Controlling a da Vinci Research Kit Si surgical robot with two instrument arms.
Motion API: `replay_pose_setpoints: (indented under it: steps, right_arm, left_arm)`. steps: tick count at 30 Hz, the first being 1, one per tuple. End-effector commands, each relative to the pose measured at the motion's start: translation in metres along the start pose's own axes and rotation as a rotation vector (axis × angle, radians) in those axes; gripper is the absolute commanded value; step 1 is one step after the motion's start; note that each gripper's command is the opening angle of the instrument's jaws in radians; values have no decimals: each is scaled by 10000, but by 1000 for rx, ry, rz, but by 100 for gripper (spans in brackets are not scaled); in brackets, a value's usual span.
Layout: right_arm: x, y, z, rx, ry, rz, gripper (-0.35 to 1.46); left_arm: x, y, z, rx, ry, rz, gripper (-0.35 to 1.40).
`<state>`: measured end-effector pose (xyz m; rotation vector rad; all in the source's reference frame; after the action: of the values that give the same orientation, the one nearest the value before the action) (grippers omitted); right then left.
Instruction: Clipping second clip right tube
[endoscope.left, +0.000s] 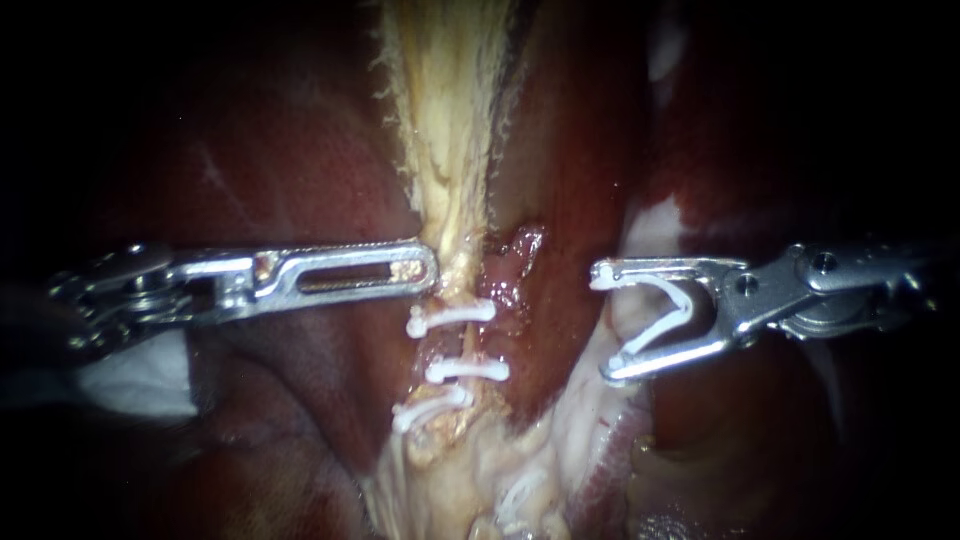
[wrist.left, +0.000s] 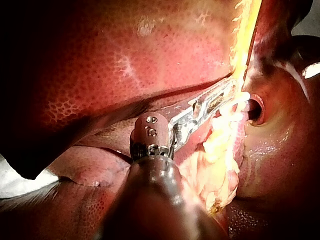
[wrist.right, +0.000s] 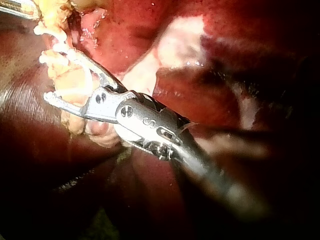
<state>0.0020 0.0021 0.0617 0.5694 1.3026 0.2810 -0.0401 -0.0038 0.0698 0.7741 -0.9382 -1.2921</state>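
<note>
A pale yellow tissue strand (endoscope.left: 445, 120) runs down the middle into a tube (endoscope.left: 455, 345) that carries three white clips (endoscope.left: 467, 370) across it. My left instrument (endoscope.left: 428, 270) comes in level, its slotted jaws lying together with their tip on the strand's edge just above the top clip; in the left wrist view its tip (wrist.left: 227, 97) is buried in the yellow tissue. My right instrument (endoscope.left: 605, 322) stands off to the right of the tube, its jaws spread wide around a white V-shaped clip (endoscope.left: 665, 310) seated between them. In the right wrist view its jaws (wrist.right: 62, 75) point at the clipped tube (wrist.right: 52, 45).
Dark red liver (endoscope.left: 300, 160) lies on both sides of the strand. Pale fatty tissue (endoscope.left: 560, 430) spreads below and to the right of the tube. A white gauze-like patch (endoscope.left: 140, 375) shows under the left shaft.
</note>
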Motion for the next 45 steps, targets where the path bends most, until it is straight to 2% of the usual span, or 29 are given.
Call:
replay_pose_setpoints:
  steps: [1, 7, 10, 13, 19, 22, 26, 29, 38, 45]
  right_arm:
    - [0, 0, 0, 0, 0, 0, 60]
    - [-10, 0, 9, 7, -1, -7, 60]
    - [-24, 0, 22, 16, -2, -4, 60]
    - [-39, 2, 38, 26, -3, 28, 60]
    - [-70, 15, 77, 40, -4, 81, 60]
    - [-87, 23, 100, 50, -19, 105, 60]
    - [-104, 32, 127, 57, -35, 127, 60]
    - [-110, 38, 144, 65, -40, 144, 60]
    - [-113, 60, 178, 63, -40, 149, 59]
    - [-112, 65, 189, 73, -41, 156, 59]
  left_arm:
    - [0, 0, 0, -1, -1, 0, -35]
    - [-3, -2, -4, 2, 2, -2, -35]
    - [-7, -3, -14, 7, 8, -3, -35]
    - [-12, -3, -29, 0, 1, -6, -35]
    - [-20, -2, -63, -9, -11, -10, -35]
    - [-22, -4, -78, -9, -18, -13, -35]
    - [-23, -10, -85, -8, -25, -16, -35]
    - [-20, -16, -86, -7, -29, -17, -35]
    - [-16, -26, -88, -10, -37, -20, -35]
    - [-14, -30, -89, -10, -36, -21, -35]
